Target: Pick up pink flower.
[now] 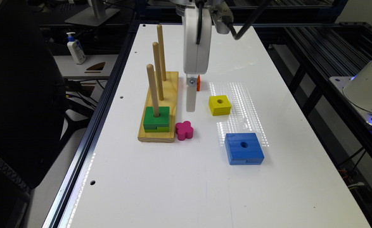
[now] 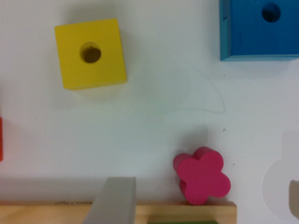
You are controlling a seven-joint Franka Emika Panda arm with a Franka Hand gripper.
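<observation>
The pink flower (image 1: 184, 129) is a small magenta block with a lobed outline. It lies flat on the white table (image 1: 179, 183), right against the near corner of the wooden peg base (image 1: 160, 107). In the wrist view the pink flower (image 2: 203, 177) rests beside the base's edge (image 2: 187, 210). My gripper (image 1: 190, 106) hangs over the table behind the flower, between the peg base and the yellow block (image 1: 220, 105). It is open and holds nothing. One grey finger (image 2: 114, 203) shows in the wrist view, apart from the flower.
Three upright pegs rise from the base, and the nearest carries a green block (image 1: 156, 119). A blue square block (image 1: 244, 148) lies toward the exterior view's right. An orange block (image 1: 198, 83) sits behind the gripper. A bottle (image 1: 76, 48) stands off the table.
</observation>
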